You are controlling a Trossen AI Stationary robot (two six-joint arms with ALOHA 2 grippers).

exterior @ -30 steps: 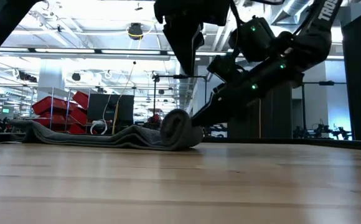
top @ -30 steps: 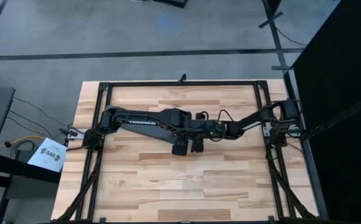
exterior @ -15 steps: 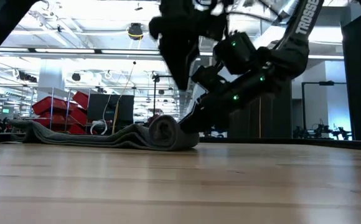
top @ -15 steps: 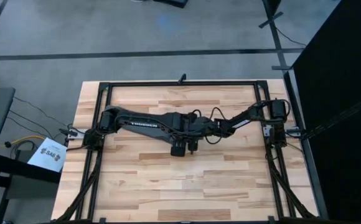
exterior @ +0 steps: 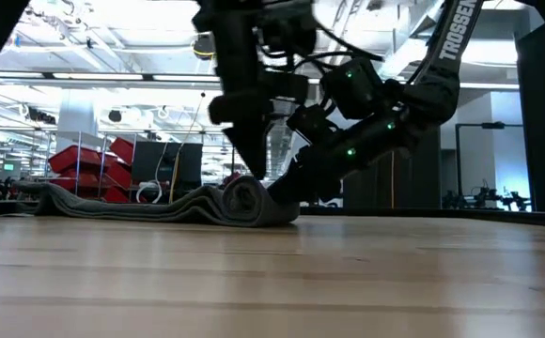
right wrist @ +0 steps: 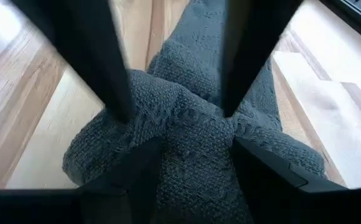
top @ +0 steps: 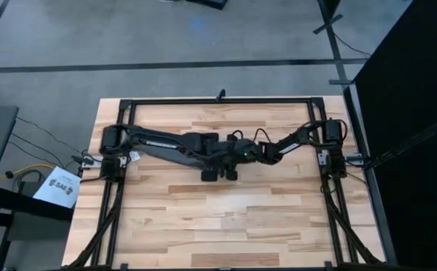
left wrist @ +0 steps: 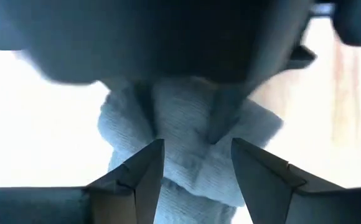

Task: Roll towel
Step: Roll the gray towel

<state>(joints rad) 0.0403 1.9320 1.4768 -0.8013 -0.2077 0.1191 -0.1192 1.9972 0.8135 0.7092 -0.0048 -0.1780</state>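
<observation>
1. The towel [exterior: 160, 203] lies on the wooden table [top: 226, 226], near the middle of it, under both arms. In the low view you see a flat part that stretches to one side and a rolled end [exterior: 244, 199] where the grippers meet.

2. The long axis of the roll goes across the flat strip, so I judge that the roll must travel along the strip, toward the unrolled part.

3. Your left gripper [left wrist: 196, 165] stands at the roll with its fingers spread. The grey cloth sits between them and beyond them; they do not pinch it.

4. Your right gripper [right wrist: 196, 165] is also at the roll, from the opposite side. Its fingers are spread too, with the bunched cloth between and under them, and the towel runs away from them over the table.

5. In the high view both grippers come together close to each other at about the table's middle, so neither arm is clearly nearer; both are at the middle of the roll, on opposite sides.

6. I think that the next push should keep both grippers level along the roll's axis, otherwise the roll may become a cone.
</observation>
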